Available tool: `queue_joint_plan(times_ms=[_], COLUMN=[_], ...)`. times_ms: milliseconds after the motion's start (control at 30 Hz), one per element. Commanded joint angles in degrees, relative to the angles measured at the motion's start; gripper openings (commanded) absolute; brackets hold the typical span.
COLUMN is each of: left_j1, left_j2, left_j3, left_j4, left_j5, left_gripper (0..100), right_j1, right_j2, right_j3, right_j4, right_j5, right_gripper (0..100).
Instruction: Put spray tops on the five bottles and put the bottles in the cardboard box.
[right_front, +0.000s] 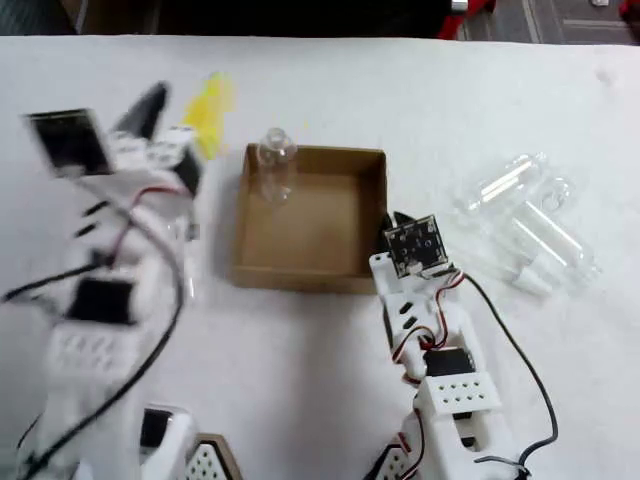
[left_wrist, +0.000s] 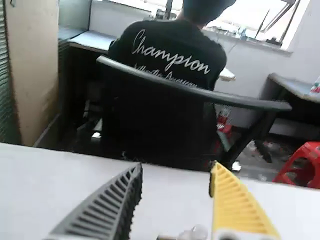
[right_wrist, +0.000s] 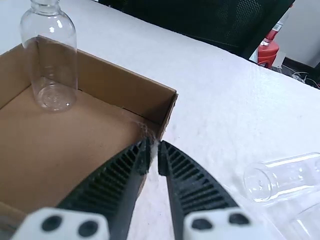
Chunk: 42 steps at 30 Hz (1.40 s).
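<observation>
On the right gripper (right_wrist: 154, 146), black fingers (right_wrist: 120, 175) clenched on the cardboard box (right_wrist: 115, 85) wall, one inside, one outside. On the left gripper (left_wrist: 176, 169), grey and yellow fingers spread apart, above the table (right_front: 330, 90). In the box's far-left corner, one uncapped bottle (right_wrist: 50, 60), upright. Right of the box, clear bottles (right_front: 525, 215) lying flat.

Bright daylight from the windows (left_wrist: 242, 15) washes the white table (right_front: 320, 90), glinting off the clear bottles (right_front: 550, 240).
</observation>
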Motion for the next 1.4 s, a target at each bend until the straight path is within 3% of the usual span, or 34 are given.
queue_joint_plan(times_ms=[0, 233, 500, 700, 800, 967, 1167, 1267, 1367], left_j1=[-4.79, -14.55, -15.78, -18.51, -20.70, -20.79, -21.14, -21.23, -21.14], left_j2=[-6.99, -3.30, 18.15, 30.99, 34.42, 39.43, 50.86, 56.31, 62.11], left_j3=[-13.27, -17.32, -17.76, -17.23, -17.85, -23.38, -28.92, -35.60, -45.19], left_j4=[31.12, 38.59, 43.60, 42.46, 42.99, 42.02, 29.54, 26.11, 21.63], left_j5=[-13.10, -31.65, -58.73, -93.19, -103.65, -104.70, -102.15, -90.64, -71.47], left_gripper=[21, 21, 21, 21, 21, 21, 21, 21, 21], right_j1=[-0.66, -0.66, -0.66, -0.66, -0.66, -0.66, -0.66, -0.66, -0.66], right_j2=[0.04, -0.13, 0.04, 0.04, 0.04, 0.04, 0.04, 0.13, 0.13], right_j3=[-0.26, -0.26, -0.26, -0.26, -0.26, -0.26, -0.26, -0.26, -0.26], right_j4=[-1.27, -1.19, -1.19, -1.27, -1.36, -1.45, -1.45, -1.45, -1.45], right_j5=[0.44, 0.26, 0.62, 0.62, 0.62, 0.62, 0.62, 0.62, 0.62], right_gripper=[1.8, 1.8, 1.8, 1.9, 1.9, 2.0, 2.0, 2.0, 2.0])
